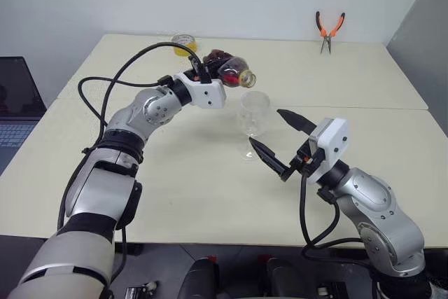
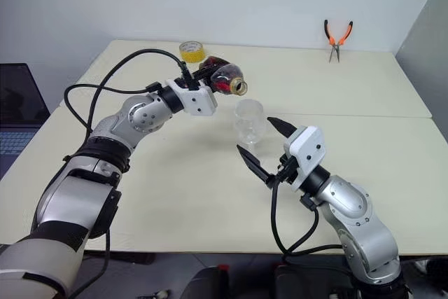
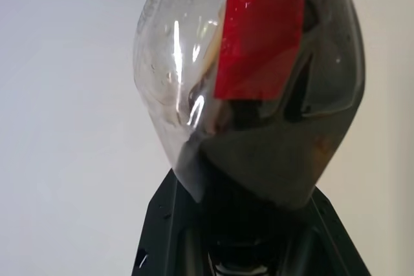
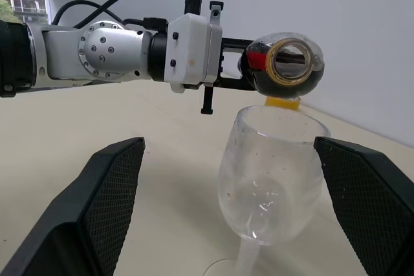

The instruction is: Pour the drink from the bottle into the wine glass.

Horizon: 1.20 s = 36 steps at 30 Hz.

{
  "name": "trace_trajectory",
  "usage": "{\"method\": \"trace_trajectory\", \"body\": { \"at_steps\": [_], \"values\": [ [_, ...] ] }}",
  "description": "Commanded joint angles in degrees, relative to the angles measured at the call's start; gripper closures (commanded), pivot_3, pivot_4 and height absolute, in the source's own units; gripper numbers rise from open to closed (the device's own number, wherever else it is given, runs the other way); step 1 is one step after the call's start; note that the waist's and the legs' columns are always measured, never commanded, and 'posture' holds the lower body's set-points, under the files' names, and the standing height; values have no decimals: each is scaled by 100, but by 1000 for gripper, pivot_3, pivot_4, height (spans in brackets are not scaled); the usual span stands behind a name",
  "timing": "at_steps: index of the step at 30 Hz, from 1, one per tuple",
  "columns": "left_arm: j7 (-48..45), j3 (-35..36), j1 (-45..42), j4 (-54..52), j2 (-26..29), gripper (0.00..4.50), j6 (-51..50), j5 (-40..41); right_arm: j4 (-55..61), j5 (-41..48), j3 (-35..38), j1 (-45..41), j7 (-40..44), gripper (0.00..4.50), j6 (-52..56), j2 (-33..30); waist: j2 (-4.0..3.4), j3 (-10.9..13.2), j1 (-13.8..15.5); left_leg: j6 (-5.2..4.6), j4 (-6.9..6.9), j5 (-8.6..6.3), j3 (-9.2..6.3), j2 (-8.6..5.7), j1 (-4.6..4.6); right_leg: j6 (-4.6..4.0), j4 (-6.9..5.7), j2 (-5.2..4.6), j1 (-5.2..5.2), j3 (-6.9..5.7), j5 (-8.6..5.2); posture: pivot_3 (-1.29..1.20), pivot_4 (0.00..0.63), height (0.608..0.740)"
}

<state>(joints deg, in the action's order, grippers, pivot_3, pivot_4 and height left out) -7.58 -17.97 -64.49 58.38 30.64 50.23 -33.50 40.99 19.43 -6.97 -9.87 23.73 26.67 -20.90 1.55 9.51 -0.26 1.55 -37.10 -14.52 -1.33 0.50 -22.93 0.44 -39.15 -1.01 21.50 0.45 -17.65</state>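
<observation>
Left gripper [image 1: 204, 72] clenches tilted bottle [image 1: 231, 70] over wine glass [image 1: 253, 113]; right gripper [image 1: 283, 139] released. Tip slowly, mouth above the rim.

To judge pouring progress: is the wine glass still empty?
Empty: the wine glass is clear through its bowl, and the drink remains inside the tipped bottle.

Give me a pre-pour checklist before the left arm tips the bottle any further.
1. Left gripper shut on the bottle: ok.
2. Bottle mouth uncapped and open, seen in the right wrist view: ok.
3. Mouth above the rim of the wine glass: ok, it sits just over the far rim.
4. Glass upright on the table: ok.
5. Right gripper open, its fingers either side of the glass without touching: ok.
6. Drink already flowing: no; the glass looks empty.
</observation>
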Motion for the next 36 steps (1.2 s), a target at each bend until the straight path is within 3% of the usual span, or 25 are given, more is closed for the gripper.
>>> {"method": "trace_trajectory", "body": {
  "at_steps": [1, 36],
  "values": [
    [376, -37, -298, -134, 141, 3855, 149, -153, 95, 28, -27, -44, 31, 0, -137, 56, 0, 0, 0, 0, 0, 0, 0, 0, 0, 0, 0, 0, 0, -1, 0, 0, 150, 740],
    [1232, -392, -497, -34, 401, 3855, 168, -816, 82, 22, -87, -51, 48, 0, -128, 74, 0, 0, -1, 5, -1, 3, 2, -1, -1, 0, -5, -1, 3, 1, 0, 0, 150, 740]
  ]
}}
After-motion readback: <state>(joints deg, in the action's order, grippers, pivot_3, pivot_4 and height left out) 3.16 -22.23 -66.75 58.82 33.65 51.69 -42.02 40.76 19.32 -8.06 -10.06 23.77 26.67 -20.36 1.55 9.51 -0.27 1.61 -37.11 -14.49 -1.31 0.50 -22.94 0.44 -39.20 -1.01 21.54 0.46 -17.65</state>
